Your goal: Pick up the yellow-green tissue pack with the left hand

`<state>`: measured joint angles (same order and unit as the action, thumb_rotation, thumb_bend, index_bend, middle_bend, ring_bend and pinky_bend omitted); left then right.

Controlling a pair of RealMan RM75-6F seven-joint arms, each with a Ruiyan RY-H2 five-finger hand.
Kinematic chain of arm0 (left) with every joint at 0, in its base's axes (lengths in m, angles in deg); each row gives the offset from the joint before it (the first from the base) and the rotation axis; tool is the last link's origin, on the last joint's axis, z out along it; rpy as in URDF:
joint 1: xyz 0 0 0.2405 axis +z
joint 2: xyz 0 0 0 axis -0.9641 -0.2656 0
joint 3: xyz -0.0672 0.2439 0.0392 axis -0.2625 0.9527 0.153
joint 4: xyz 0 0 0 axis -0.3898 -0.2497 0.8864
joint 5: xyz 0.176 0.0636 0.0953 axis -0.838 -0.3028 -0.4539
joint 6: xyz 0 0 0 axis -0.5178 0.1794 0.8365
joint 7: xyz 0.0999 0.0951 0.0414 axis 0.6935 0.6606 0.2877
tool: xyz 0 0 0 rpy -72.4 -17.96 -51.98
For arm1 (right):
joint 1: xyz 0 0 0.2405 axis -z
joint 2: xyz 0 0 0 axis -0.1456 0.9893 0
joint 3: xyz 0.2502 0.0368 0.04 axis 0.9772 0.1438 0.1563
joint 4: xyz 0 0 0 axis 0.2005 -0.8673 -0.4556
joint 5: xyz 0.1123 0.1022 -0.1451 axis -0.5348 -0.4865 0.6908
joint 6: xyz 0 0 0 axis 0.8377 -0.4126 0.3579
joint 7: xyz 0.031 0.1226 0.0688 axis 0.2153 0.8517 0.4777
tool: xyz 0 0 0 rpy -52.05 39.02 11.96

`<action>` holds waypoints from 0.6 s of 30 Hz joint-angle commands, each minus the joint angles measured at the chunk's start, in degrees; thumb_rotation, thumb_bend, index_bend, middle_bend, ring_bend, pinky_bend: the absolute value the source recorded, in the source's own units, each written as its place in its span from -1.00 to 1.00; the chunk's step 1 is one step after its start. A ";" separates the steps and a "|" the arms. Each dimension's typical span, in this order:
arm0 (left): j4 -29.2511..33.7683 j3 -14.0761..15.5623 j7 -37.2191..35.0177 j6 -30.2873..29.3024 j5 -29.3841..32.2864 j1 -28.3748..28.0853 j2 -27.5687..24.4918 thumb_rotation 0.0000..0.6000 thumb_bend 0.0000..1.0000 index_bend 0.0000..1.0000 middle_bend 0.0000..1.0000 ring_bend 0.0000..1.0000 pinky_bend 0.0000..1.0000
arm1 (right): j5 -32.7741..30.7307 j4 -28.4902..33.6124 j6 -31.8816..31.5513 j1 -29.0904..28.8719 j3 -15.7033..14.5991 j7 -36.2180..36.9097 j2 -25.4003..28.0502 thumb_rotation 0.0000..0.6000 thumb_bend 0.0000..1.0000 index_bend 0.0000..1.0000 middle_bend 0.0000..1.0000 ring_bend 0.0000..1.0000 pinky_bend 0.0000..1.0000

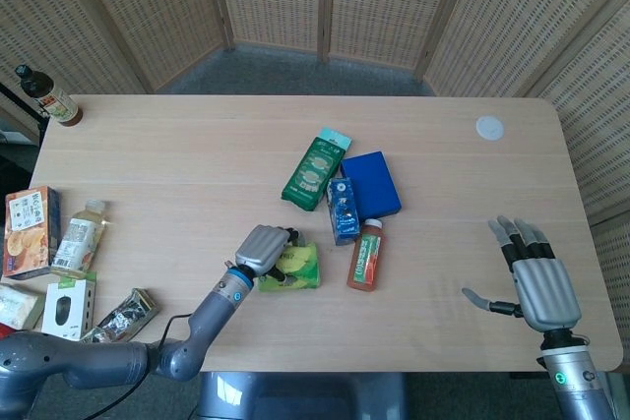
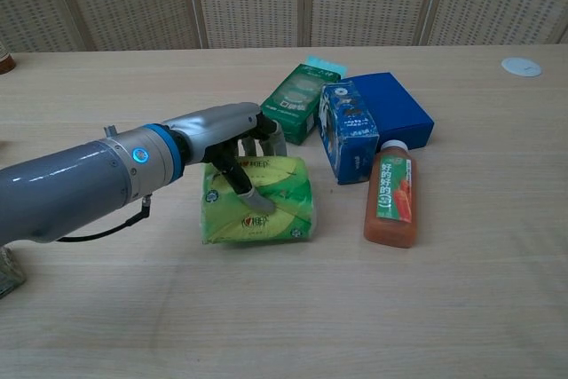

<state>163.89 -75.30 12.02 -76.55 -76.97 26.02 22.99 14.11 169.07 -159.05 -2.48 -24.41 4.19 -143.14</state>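
The yellow-green tissue pack (image 1: 297, 268) (image 2: 266, 201) lies on the table in front of the blue carton. My left hand (image 1: 264, 248) (image 2: 232, 138) covers its left half from above, fingers curled over the far edge and thumb pressed on the near face, squeezing the pack. The pack still rests on the table. My right hand (image 1: 538, 282) hovers with fingers spread and nothing in it over the right front of the table; it shows only in the head view.
Right of the pack lie an orange juice bottle (image 2: 390, 197), a blue carton (image 2: 348, 130), a blue box (image 2: 395, 108) and a green packet (image 2: 293, 102). Several boxes and bottles (image 1: 49, 243) crowd the table's left edge. A white disc (image 1: 489, 128) sits far right.
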 commanded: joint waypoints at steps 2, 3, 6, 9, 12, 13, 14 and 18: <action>1.11 -1.11 -3.04 -1.59 -2.25 1.12 -0.88 1.00 -0.48 0.40 0.33 0.27 0.54 | 0.20 -0.12 0.13 0.05 0.01 0.18 -0.03 -0.23 -0.66 -1.00 -1.00 -1.00 -1.00; 1.78 -1.57 -3.87 -2.36 -3.15 1.43 -1.41 1.00 -0.49 0.41 0.34 0.27 0.56 | 0.30 -0.14 0.09 0.07 0.03 0.24 -0.05 -0.23 -0.66 -1.00 -1.00 -1.00 -1.00; 4.78 -3.32 -6.15 -5.64 -6.46 2.57 -4.07 1.00 -0.50 0.39 0.34 0.27 0.56 | 0.55 -0.37 -0.08 0.26 0.02 0.61 -0.10 -0.21 -0.66 -1.00 -1.00 -1.00 -1.00; 8.61 -5.31 -6.97 -8.26 -8.62 3.44 -8.01 1.00 -0.52 0.37 0.31 0.26 0.55 | 0.66 -0.79 0.06 0.32 -0.01 0.90 0.00 -0.22 -0.65 -1.00 -1.00 -1.00 -1.00; 12.68 -7.61 -6.42 -10.43 -9.37 4.06 -12.40 1.00 -0.54 0.36 0.30 0.24 0.54 | 0.74 -1.29 0.00 0.22 0.36 1.03 0.21 -0.22 -0.66 -1.00 -1.00 -1.00 -1.00; 14.40 -8.67 -6.41 -11.22 -9.26 4.37 -14.09 1.00 -0.54 0.35 0.30 0.24 0.54 | 0.59 -1.57 0.04 0.09 0.67 1.13 0.34 -0.22 -0.66 -1.00 -1.00 -1.00 -1.00; 15.70 -9.44 -6.36 -11.70 -9.00 4.61 -15.37 1.00 -0.54 0.35 0.30 0.24 0.53 | 0.33 -1.82 0.15 -0.04 0.93 1.22 0.46 -0.23 -0.66 -1.00 -1.00 -1.00 -1.00; 21.11 -12.50 -5.85 -13.59 -7.63 5.68 -21.16 1.00 -0.55 0.35 0.29 0.23 0.53 | -0.25 -3.30 1.01 -0.94 2.08 2.23 1.13 -0.23 -0.66 -1.00 -1.00 -1.00 -1.00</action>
<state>182.05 -85.67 5.85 -88.49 -85.25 30.75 4.91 13.99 166.19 -158.32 -3.12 -22.65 6.08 -142.23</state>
